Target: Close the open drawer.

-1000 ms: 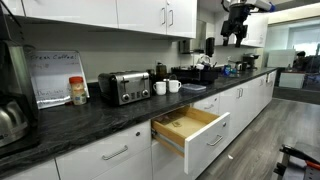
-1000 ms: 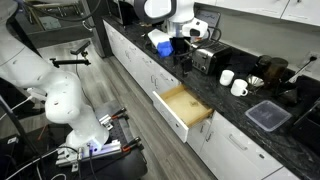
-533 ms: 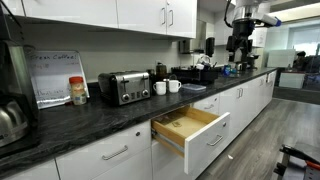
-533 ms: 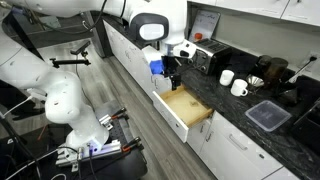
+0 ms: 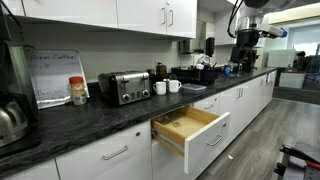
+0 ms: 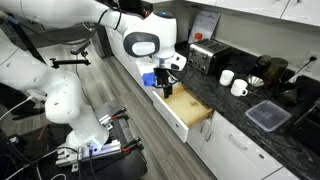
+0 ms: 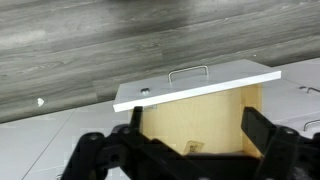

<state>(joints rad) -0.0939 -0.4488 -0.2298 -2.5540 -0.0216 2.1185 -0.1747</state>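
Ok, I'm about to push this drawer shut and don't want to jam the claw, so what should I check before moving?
1. Drawer pulled out and ready to push: ok.
2. Claw open, fingers spread wide: ok.
3. Claw on the floor side of the white front: not ok; in the wrist view it hangs over the wood box.
4. Bar handle in view of the wrist camera: ok.
5. Nothing poking above the box rim: ok.
6. Claw high enough to pass over the front: ok.
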